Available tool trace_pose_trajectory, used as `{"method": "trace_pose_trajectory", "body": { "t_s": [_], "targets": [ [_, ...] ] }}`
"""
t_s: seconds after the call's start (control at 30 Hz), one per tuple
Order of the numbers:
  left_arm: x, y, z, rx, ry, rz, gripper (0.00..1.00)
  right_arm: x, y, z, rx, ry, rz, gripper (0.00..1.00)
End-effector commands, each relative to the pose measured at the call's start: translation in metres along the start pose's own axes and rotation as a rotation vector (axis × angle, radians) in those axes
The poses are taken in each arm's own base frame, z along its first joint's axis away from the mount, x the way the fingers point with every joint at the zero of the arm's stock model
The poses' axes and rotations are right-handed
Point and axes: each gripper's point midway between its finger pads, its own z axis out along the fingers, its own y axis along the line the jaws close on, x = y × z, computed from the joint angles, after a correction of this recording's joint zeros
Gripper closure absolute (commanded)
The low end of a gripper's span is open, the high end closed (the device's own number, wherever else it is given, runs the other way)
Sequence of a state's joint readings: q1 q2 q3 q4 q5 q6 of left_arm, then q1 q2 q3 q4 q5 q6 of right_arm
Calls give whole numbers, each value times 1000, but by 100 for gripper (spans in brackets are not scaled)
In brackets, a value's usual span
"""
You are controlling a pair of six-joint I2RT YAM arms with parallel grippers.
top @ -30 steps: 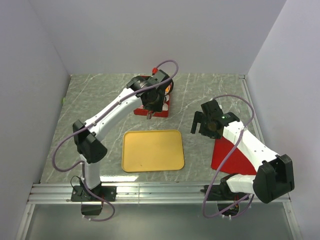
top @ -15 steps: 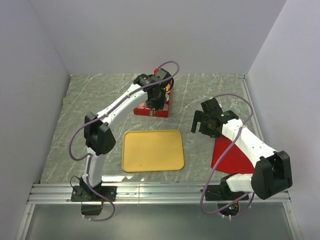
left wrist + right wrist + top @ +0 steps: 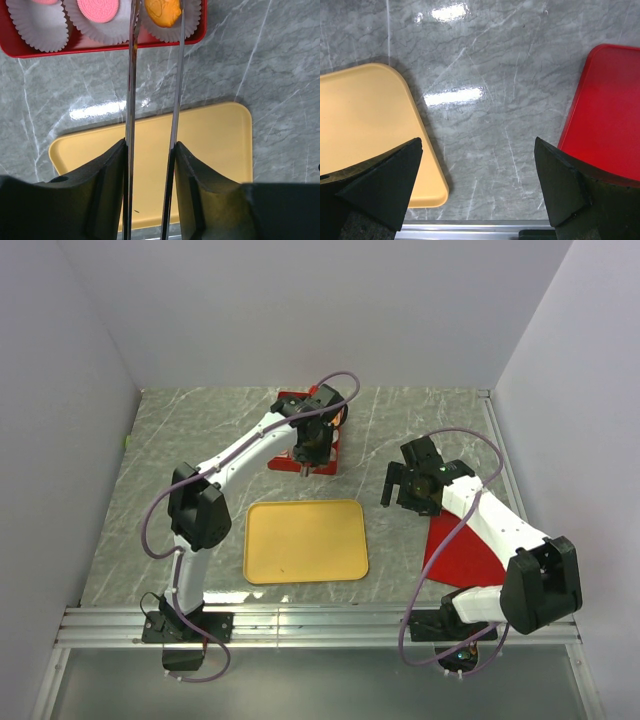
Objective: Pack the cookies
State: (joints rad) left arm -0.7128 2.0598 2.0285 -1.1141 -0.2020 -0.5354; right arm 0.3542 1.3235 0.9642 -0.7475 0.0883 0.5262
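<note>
A grey marbled worktop (image 3: 200, 440) between pale walls carries a yellow tray (image 3: 305, 540). We see the left arm stretched beyond the tray's far edge. Its left gripper (image 3: 304, 466) is over a red box (image 3: 100, 47), blades slightly parted at an orange cookie (image 3: 162, 11); whether they pinch it we cannot tell. A pink cookie (image 3: 98, 9) lies alongside. The right gripper (image 3: 477, 145) hovers spread wide just right of the tray. Since a second ago the left elbow has swung inward.

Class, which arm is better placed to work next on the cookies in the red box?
Left. The left gripper is at the orange cookie in the red box; the right gripper hangs open over the table beside the yellow tray.
</note>
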Motion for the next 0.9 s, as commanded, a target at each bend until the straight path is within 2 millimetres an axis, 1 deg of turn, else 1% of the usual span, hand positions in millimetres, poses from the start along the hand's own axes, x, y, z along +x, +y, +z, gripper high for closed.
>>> {"method": "trace_pose_trajectory", "body": {
  "t_s": [0.0, 0.1, 0.23, 0.37, 0.4, 0.47, 0.5, 0.53, 0.57, 0.6, 0.63, 0.67, 0.7, 0.73, 0.77, 0.8, 0.83, 0.87],
  "targets": [
    [-14, -10, -13, 48, -60, -7, 54, -21, 7, -7, -23, -57, 6, 0],
    [-17, -10, -16, 50, -67, -9, 50, -21, 7, -7, -22, -60, 8, 0],
    [-22, -10, -23, 56, -81, -15, 47, -20, 6, -7, -20, -57, 7, 0],
    [-27, -9, -35, 60, -103, -27, 47, -21, 7, -8, -23, -61, 9, 0],
    [-31, -9, -44, 67, -122, -33, 47, -21, 6, -8, -21, -60, 10, 0],
    [-35, -4, -55, 59, -142, -46, 46, -21, 6, -9, -23, -61, 9, 0],
    [-40, -1, -68, 62, -169, -58, 46, -21, 6, -10, -23, -62, 9, 0],
    [-43, 5, -74, 59, -181, -72, 45, -20, 5, -10, -24, -64, 13, 0],
    [-47, 11, -87, 64, -209, -94, 45, -20, 5, -11, -25, -65, 10, 0],
    [-47, 16, -92, 62, -218, -107, 45, -20, 5, -11, -25, -63, 10, 0],
    [-52, 24, -96, 59, -236, -134, 45, -20, 5, -11, -27, -67, 11, 0],
    [-55, 32, -111, 63, -271, -155, 45, -20, 6, -11, -30, -65, 10, 0],
    [-50, 40, -109, 45, -263, -164, 44, -20, 6, -12, -32, -66, 11, 0],
    [-53, 51, -112, 29, -279, -184, 44, -19, 6, -12, -32, -64, 8, 0],
    [-54, 59, -123, 28, -308, -199, 44, -20, 6, -12, -33, -65, 10, 0],
    [-48, 71, -117, -11, -300, -207, 43, -19, 8, -13, -39, -62, 11, 0],
    [-49, 85, -117, -35, -303, -229, 43, -19, 8, -13, -42, -60, 8, 0],
    [-50, 94, -125, -35, -326, -249, 43, -19, 8, -13, -43, -59, 8, 0]
  ]
}}
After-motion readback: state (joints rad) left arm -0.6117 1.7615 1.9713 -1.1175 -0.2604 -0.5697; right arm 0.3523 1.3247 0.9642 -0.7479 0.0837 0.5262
